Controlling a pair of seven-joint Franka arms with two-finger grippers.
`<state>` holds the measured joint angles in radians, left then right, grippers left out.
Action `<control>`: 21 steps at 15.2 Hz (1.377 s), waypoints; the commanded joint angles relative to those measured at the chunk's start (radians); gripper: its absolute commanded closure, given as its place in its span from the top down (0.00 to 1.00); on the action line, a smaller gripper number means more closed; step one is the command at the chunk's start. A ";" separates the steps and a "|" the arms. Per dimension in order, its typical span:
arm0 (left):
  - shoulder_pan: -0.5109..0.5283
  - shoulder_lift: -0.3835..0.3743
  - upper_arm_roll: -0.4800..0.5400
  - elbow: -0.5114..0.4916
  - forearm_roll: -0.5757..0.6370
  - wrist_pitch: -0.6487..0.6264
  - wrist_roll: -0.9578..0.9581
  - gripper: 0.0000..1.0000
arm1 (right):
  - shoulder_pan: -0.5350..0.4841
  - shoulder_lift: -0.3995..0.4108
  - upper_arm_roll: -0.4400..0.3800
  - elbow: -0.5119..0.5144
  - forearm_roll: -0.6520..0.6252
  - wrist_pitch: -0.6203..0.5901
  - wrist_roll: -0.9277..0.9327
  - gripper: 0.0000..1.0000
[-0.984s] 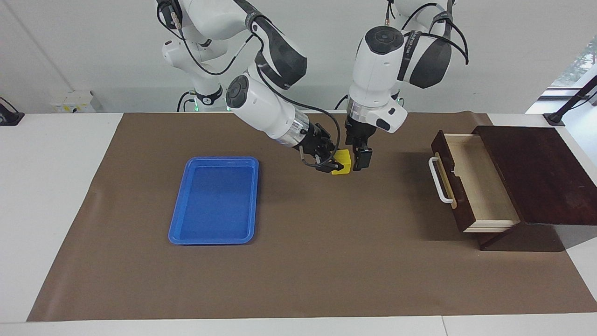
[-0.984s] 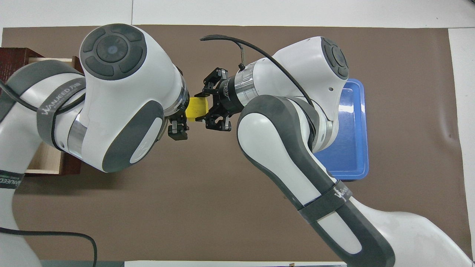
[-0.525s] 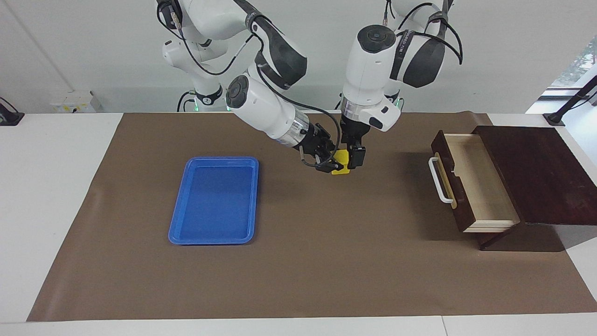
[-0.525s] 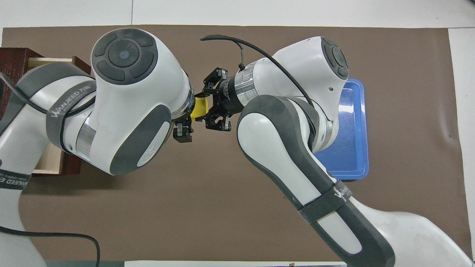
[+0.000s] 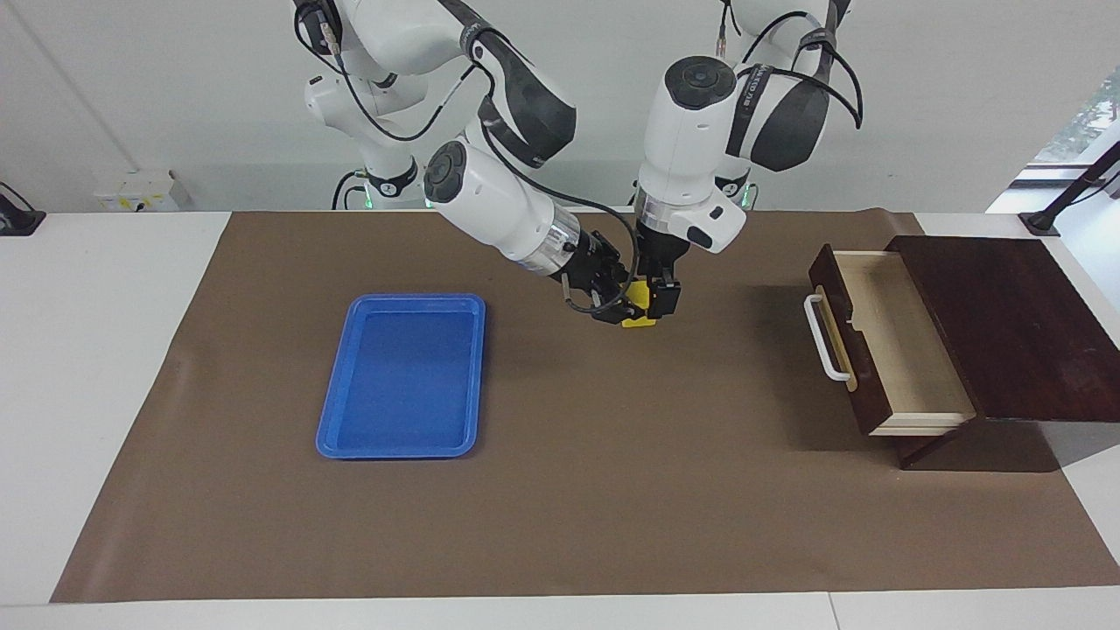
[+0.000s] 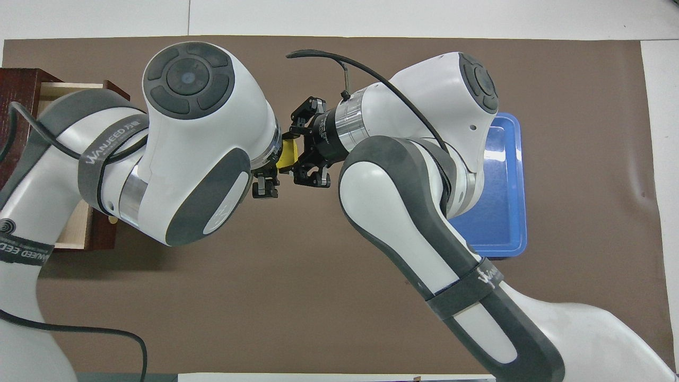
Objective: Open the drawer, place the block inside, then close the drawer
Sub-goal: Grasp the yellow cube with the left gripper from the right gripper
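the block [image 5: 640, 308] is being held in the air over the middle of the brown mat [image 5: 577, 490], between the blue tray [image 5: 402, 376] and the drawer [image 5: 884, 341]. it is being gripped by the right gripper [image 5: 623, 306], which is clenched on the side of it that is toward the tray. the left gripper [image 5: 658, 297] is being placed around the block from above, with its fingers on two sides of it; whether a firm grip is already being made by it cannot be told, so a handover is being judged as in progress.

the block is being judged as light, stiff and not fragile, because it is small and is being carried easily by two fingertips. its faces are looking smooth, so some slipping is being expected if it is being pinched near an edge. it is best being taken on two opposite flat faces, at the middle, and on the faces that are not being covered by the right gripper.

the drawer is being seen pulled out of its dark box [image 5: 1015, 324] at the left arm's end of the table, with its pale inside empty and its white handle [image 5: 822, 339] free.
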<state>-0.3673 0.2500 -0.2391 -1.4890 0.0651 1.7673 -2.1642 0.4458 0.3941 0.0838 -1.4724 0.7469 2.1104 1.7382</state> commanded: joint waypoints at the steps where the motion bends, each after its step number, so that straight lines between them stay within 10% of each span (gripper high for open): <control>1: -0.016 0.017 0.011 0.029 0.016 0.017 -0.019 0.00 | -0.015 0.002 0.007 0.020 0.011 -0.020 0.027 0.00; 12: -0.007 0.023 0.012 0.032 0.009 0.030 -0.019 0.00 | -0.016 0.002 0.007 0.018 0.011 -0.018 0.066 0.00; 21: -0.007 0.023 0.014 0.030 0.015 0.037 -0.019 0.00 | -0.019 0.000 0.004 0.018 0.005 -0.021 0.078 0.97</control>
<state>-0.3670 0.2545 -0.2319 -1.4816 0.0666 1.7951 -2.1670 0.4391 0.3941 0.0822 -1.4658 0.7470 2.1038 1.7906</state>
